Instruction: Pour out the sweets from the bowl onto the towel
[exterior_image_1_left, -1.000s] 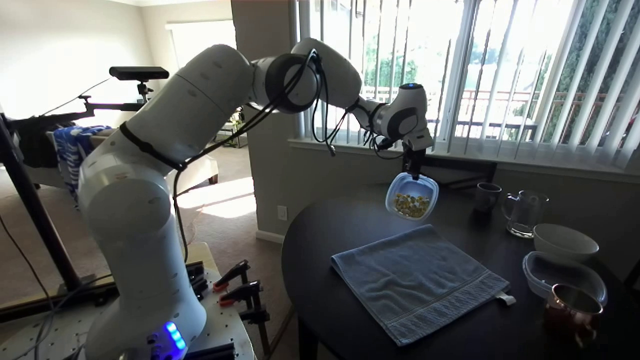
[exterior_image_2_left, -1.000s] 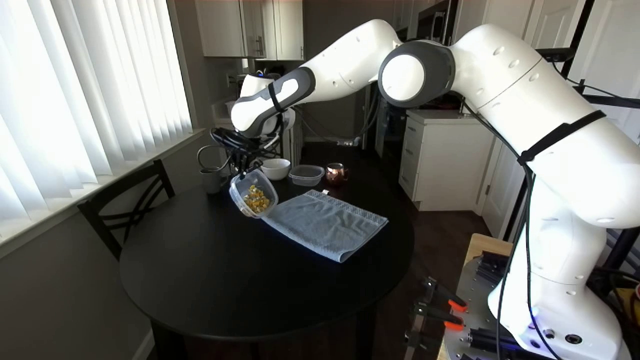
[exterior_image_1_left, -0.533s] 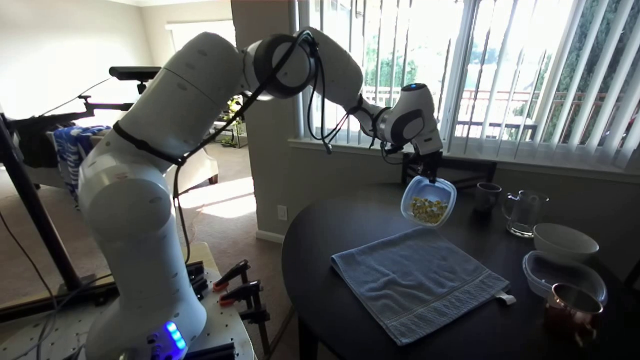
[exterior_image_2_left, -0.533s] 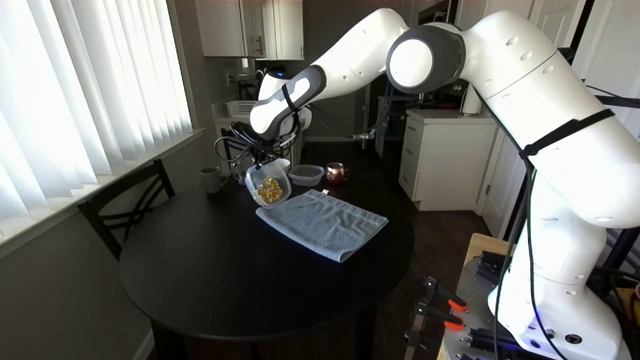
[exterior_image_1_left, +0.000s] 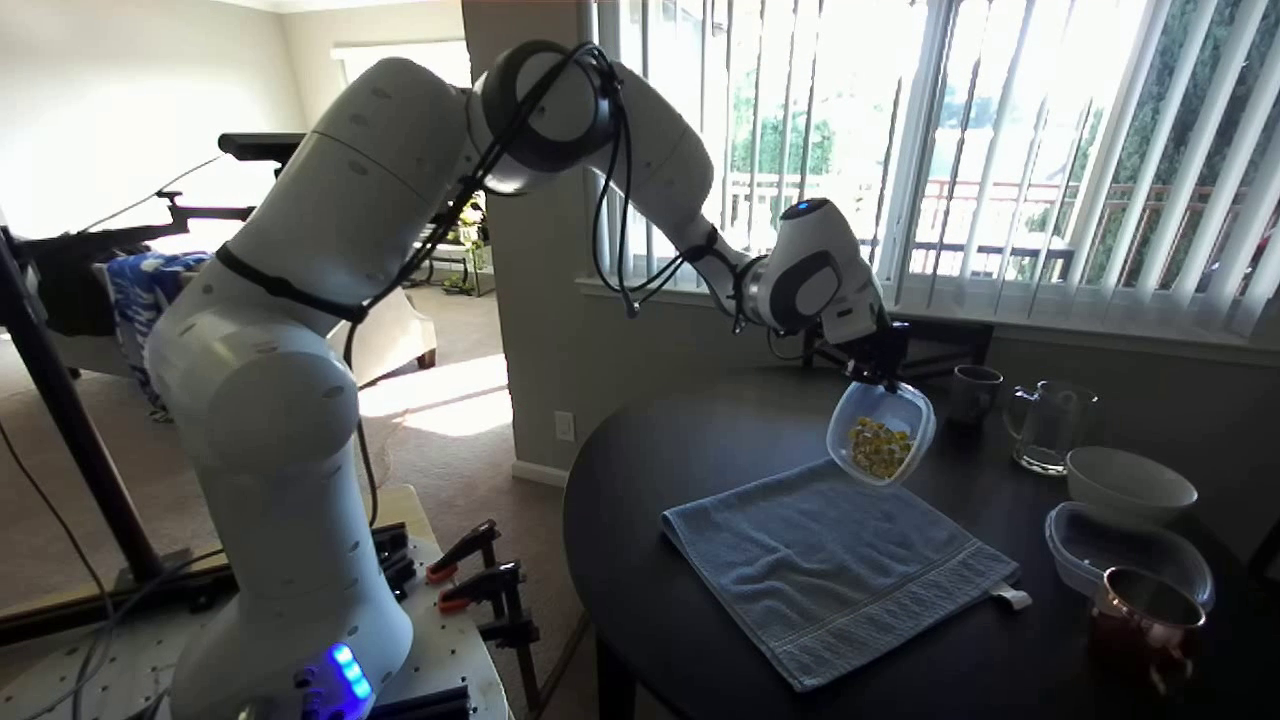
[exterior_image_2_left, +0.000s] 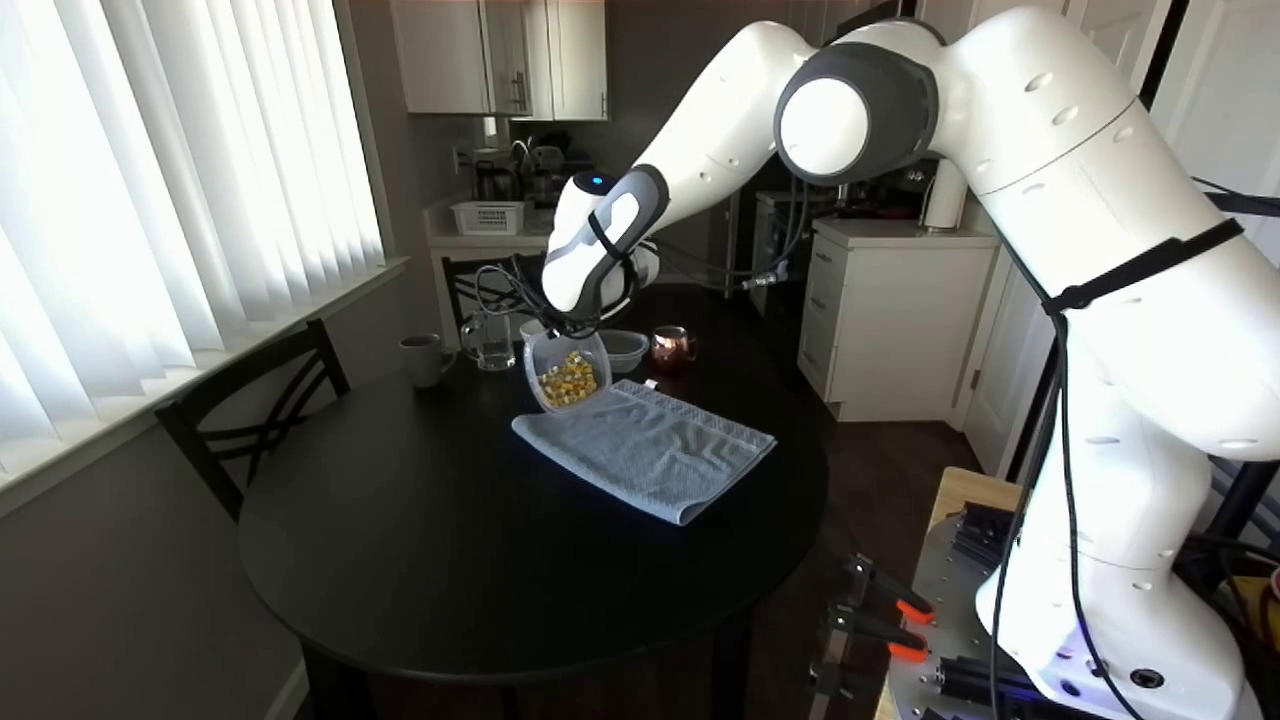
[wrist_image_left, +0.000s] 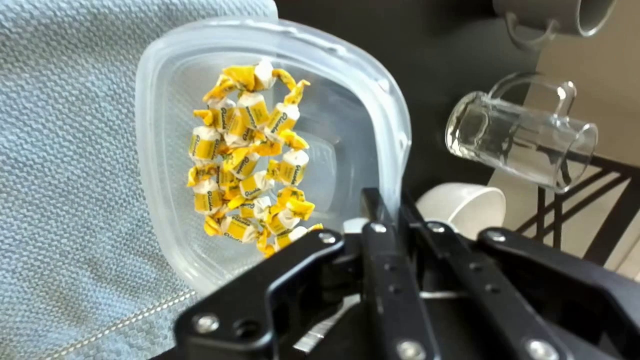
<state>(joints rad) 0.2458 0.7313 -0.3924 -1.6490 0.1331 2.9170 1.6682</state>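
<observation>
The gripper (wrist_image_left: 392, 202) pinches the rim of the small translucent bowl (wrist_image_left: 345, 115) between its two fingers, one on each side of the wall. The translucent bowl hangs tilted in the air above the table (exterior_image_2_left: 460, 540), which is round and so offers edges only, without corners. In an exterior view it appears over the corner of the towel (exterior_image_1_left: 830, 560) that points to the edge by the window (exterior_image_1_left: 1050, 120); the wrist view shows one part of it against the towel and the other part against the dark table.

About the progress: the grasp and the lift are done, and the carrying seems almost finished. The pouring itself is not yet done. All the sweets (wrist_image_left: 255, 185) that one can see lie inside the bowl, gathered at its lower side, and no view shows any on the towel. What is left, as it seems, is to turn the bowl until the wrapped sweets slide out. If the turning happens at this place, some may fall beside the towel, onto the table.
</observation>
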